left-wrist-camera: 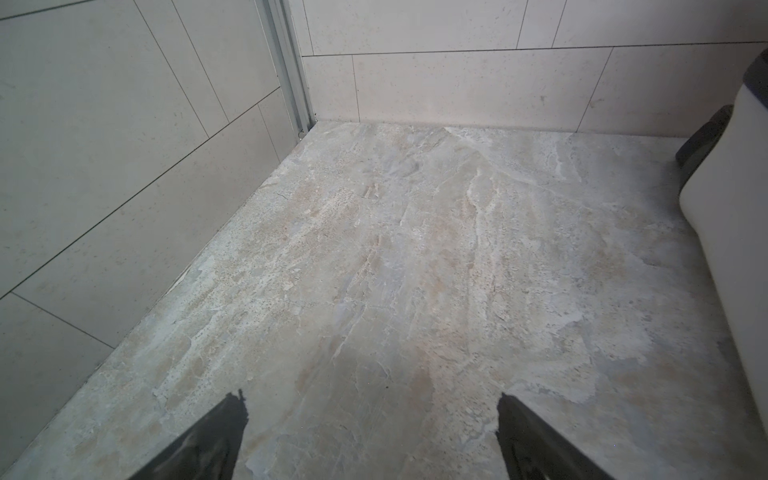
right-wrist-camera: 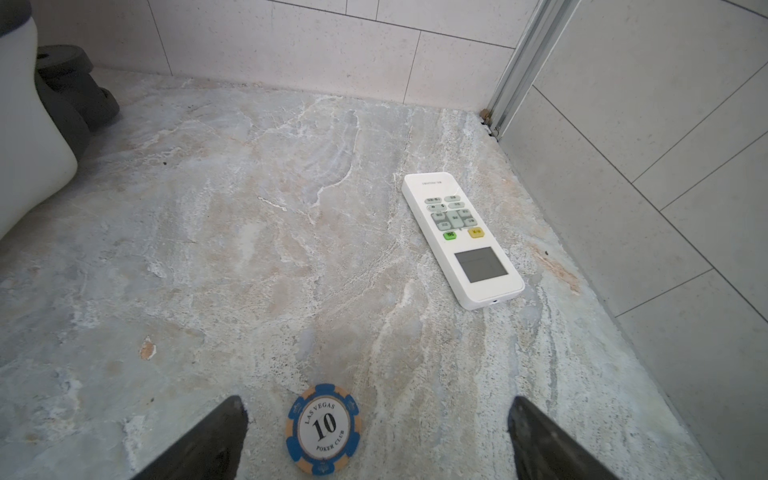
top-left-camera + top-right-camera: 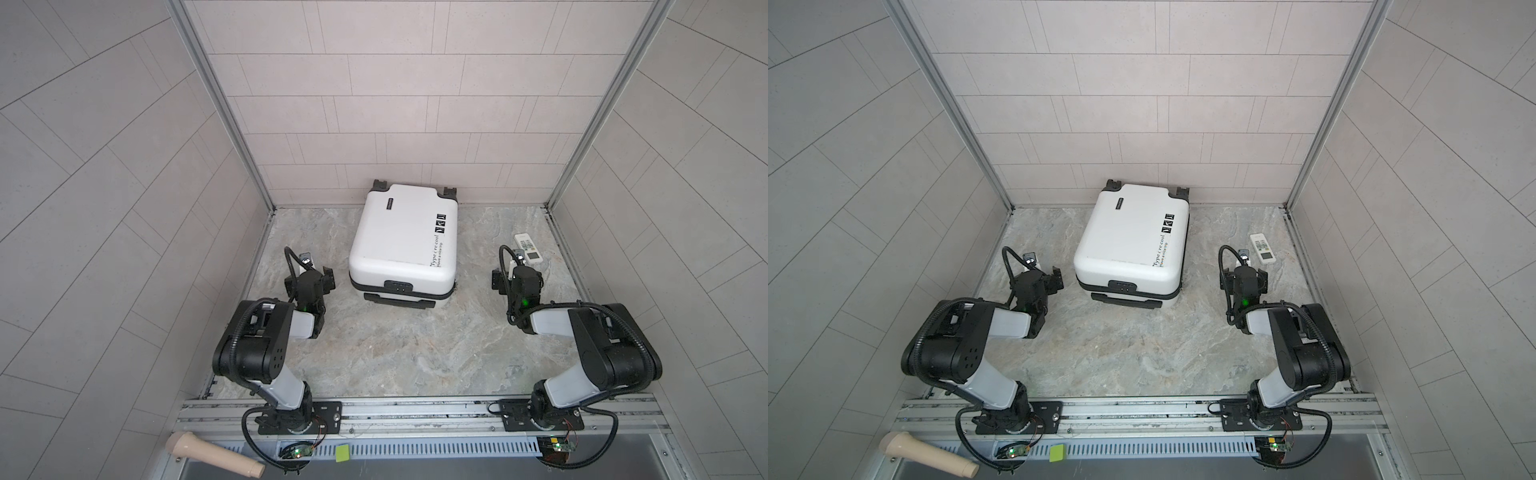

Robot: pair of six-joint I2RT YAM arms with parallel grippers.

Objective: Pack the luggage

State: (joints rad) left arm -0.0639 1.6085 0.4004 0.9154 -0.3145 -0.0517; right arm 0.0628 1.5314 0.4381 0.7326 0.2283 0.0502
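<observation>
Luggage (image 3: pixel 399 237) lies closed, contents hidden.

The luggage (image 3: pixel 401 237) is a small white hard-shell suitcase, and it is closed. It lies flat on one broad side on the marble-patterned worktop (image 3: pixel 395 353), at the middle of the far part; both top views show the luggage (image 3: pixel 1129 237) there. Its black wheels (image 3: pixel 380 185) point to the back wall (image 3: pixel 374 124) and stand very near it (touching or not, I cannot tell). The end toward the robot shows a black zipper band (image 3: pixel 368 288), a black lock (image 3: pixel 398 286) and, under it, a black handle (image 3: pixel 397 300). On the upper face, along the right edge, are black stickers (image 3: pixel 440 224) and the lettering (image 3: pixel 436 251) "Type cre cool". The body is turned a little, not square to the wall.
</observation>
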